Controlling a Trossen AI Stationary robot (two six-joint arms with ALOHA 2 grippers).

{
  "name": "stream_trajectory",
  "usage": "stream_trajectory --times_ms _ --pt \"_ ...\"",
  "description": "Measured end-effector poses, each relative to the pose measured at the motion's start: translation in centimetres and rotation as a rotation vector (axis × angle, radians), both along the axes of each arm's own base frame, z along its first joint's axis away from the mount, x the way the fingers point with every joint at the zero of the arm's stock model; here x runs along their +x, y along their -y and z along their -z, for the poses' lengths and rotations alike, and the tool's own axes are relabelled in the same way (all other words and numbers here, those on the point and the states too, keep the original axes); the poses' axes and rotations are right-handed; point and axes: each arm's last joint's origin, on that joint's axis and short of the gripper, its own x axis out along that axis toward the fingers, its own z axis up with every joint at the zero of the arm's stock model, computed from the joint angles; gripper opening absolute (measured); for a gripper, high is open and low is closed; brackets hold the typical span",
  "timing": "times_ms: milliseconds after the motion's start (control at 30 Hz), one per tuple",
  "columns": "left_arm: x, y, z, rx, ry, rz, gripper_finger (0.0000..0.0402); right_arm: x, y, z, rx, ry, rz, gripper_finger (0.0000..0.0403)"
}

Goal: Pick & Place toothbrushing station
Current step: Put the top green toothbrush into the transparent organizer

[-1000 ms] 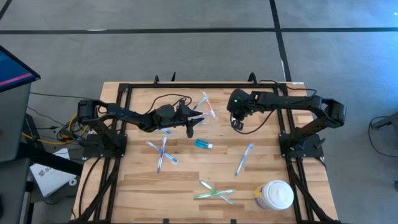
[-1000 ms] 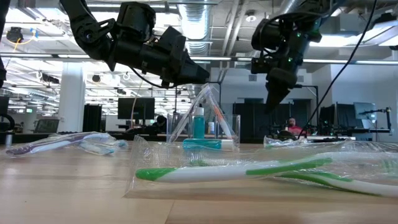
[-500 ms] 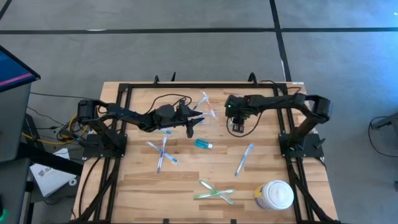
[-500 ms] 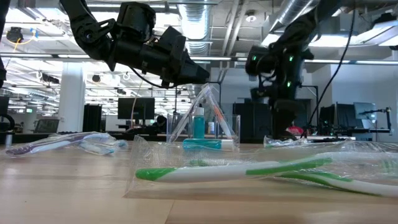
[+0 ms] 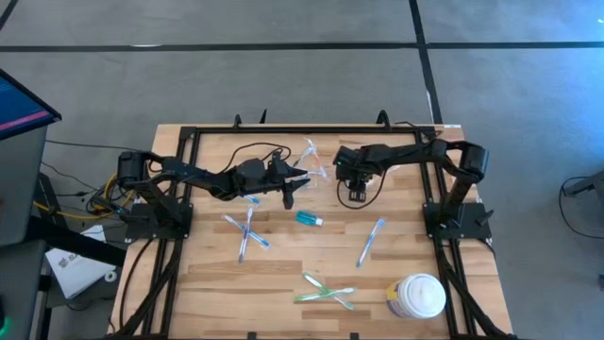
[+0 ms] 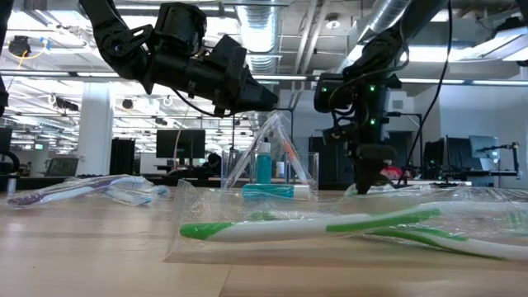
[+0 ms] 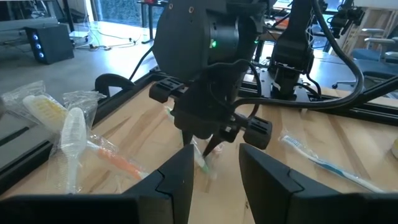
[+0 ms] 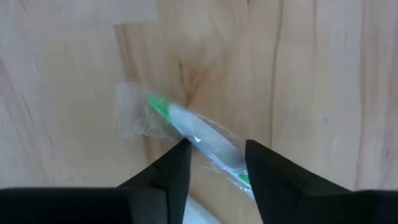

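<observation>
A wrapped green-and-white toothbrush (image 8: 186, 124) lies on the wooden table. My right gripper (image 8: 214, 168) points down over it, open, one finger on either side and the tips low over the wood. The left wrist view shows the same gripper (image 7: 205, 146) from the side. The clear holder (image 6: 301, 169) stands at the table's far middle with wrapped toothbrushes (image 5: 311, 159) leaning in it. My left gripper (image 5: 291, 194) hangs open just left of the holder, nothing between its fingers. The teal tube (image 5: 309, 219) lies nearer the front.
Crossed blue toothbrushes (image 5: 245, 231) lie at the left. A single blue one (image 5: 371, 241) lies at the right, and wrapped green ones (image 5: 326, 291) near the front edge. A white lidded jar (image 5: 418, 296) stands at the front right. A black frame (image 5: 189, 189) borders the table.
My right gripper has come down toward the table and a little toward the holder. It has tipped to point more steeply down and has opened over the green-and-white toothbrush. The left arm has kept still.
</observation>
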Motion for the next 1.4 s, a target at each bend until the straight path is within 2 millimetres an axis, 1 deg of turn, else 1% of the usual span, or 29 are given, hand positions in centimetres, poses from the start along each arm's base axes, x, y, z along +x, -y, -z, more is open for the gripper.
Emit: stream_trajectory --times_ms 100,233,267,300,400,500,767,867,967,1100,1233,1400 --pt "0.0 0.0 0.0 0.000 0.000 0.000 0.0121 0.0 0.0 -0.1 0.000 0.006 0.002 0.0103" --pt "0.0 0.0 0.0 0.000 0.000 0.000 0.0121 0.1 0.0 0.1 -0.001 0.002 0.002 0.0031" --pt "0.0 0.0 0.0 0.000 0.000 0.000 0.0121 0.1 0.0 0.1 0.000 0.001 0.002 0.0018" --pt "0.0 0.0 0.0 0.000 0.000 0.000 0.0121 0.1 0.0 0.1 0.000 0.000 0.002 0.0013" --pt "0.0 0.0 0.0 0.000 0.000 0.000 0.0121 0.1 0.1 0.1 -0.003 0.002 0.003 0.0019" --pt "0.0 0.0 0.0 0.000 0.000 0.000 0.0121 0.0 0.1 0.0 -0.019 -0.004 0.006 0.0008" --pt "0.0 0.0 0.0 0.000 0.000 0.000 0.0121 0.1 0.0 -0.1 -0.030 -0.003 0.015 0.0004" --pt "0.0 0.0 0.0 0.000 -0.001 0.000 0.0121 0.4 -0.2 -0.5 -0.034 0.004 0.028 0.0003" --pt "0.0 0.0 0.0 0.000 -0.001 0.000 0.0121 0.8 -0.4 -1.9 -0.067 0.036 0.032 0.0002" --pt "0.0 0.0 0.0 0.000 -0.001 0.000 0.0121 0.9 -1.0 -4.7 -0.098 0.127 0.026 0.0001" --pt "0.0 0.0 0.0 0.000 -0.002 0.000 0.0121 0.2 -1.7 -8.1 -0.126 0.260 0.037 0.0001" --pt "0.0 0.0 0.0 0.000 -0.002 0.000 0.0121 -1.2 -2.6 -11.5 -0.145 0.389 0.065 0.0001"
